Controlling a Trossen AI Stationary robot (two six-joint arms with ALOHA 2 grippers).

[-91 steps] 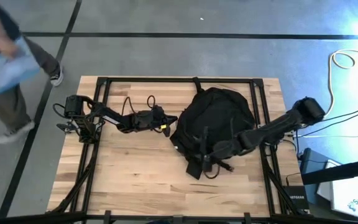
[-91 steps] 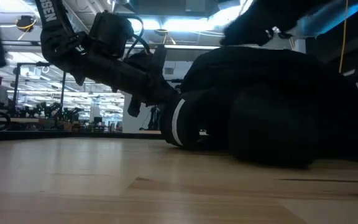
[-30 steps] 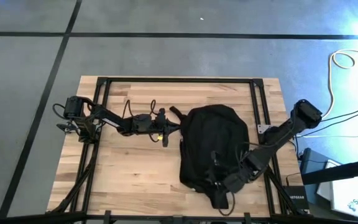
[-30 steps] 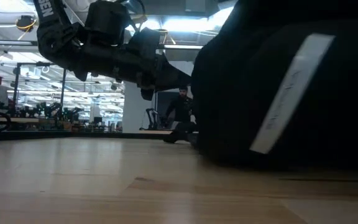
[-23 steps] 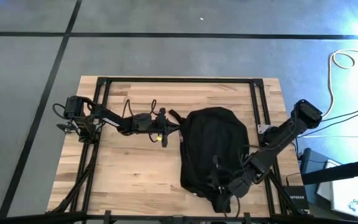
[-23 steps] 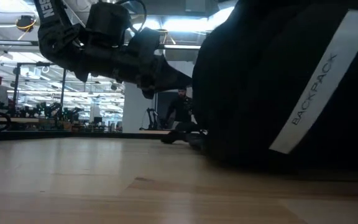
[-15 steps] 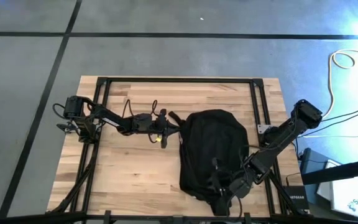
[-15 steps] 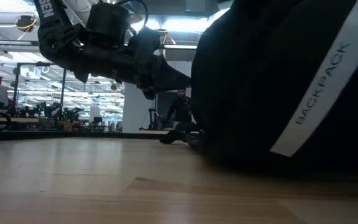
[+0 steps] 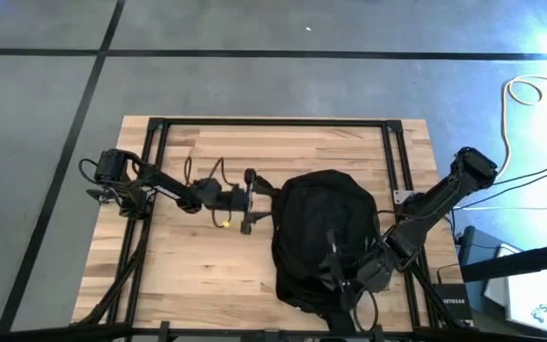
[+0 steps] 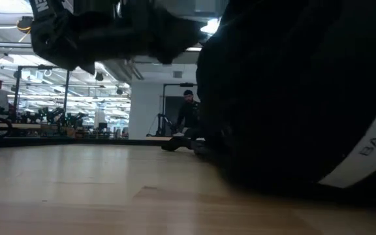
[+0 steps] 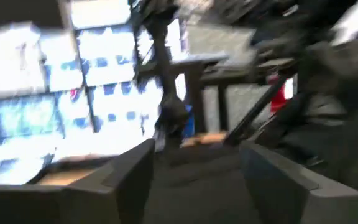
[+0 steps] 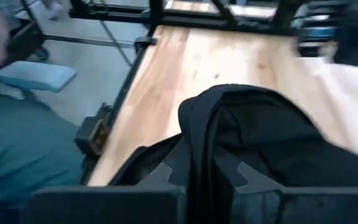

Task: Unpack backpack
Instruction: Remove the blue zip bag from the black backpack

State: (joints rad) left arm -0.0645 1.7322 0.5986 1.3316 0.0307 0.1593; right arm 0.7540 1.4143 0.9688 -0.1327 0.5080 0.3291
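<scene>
The black backpack (image 9: 326,237) lies on the wooden table right of centre, its underside on the wood. It fills the right of the low view (image 10: 292,98), where a light-grey stripe (image 10: 371,150) shows on it. My left gripper (image 9: 259,201) is open and empty at the backpack's left far edge; the left wrist view shows its two fingers apart (image 11: 194,180), with the dark backpack (image 11: 334,124) beside them. My right gripper (image 9: 342,283) is over the backpack's near end, shut on a raised fold of it (image 12: 201,177). My right gripper pinches a raised ridge of black fabric (image 12: 197,137) between its two fingers, at the backpack's near end. The fingers come from the table's near right, slanting down. The rest of the backpack lies on the table; strap or fold of the shell, I cannot tell.
Black frame rails run along the table's left (image 9: 160,190), right (image 9: 397,171) and far (image 9: 273,122) sides. Bare wood lies near left (image 9: 198,275). A person in teal trousers (image 12: 17,149) stands off the table's edge in the right wrist view.
My right gripper has drawn the backpack a little toward the table's near edge; in the low view it looms larger and its stripe has sunk to the lower right. My left gripper has turned at the backpack's left far edge and risen in the low view.
</scene>
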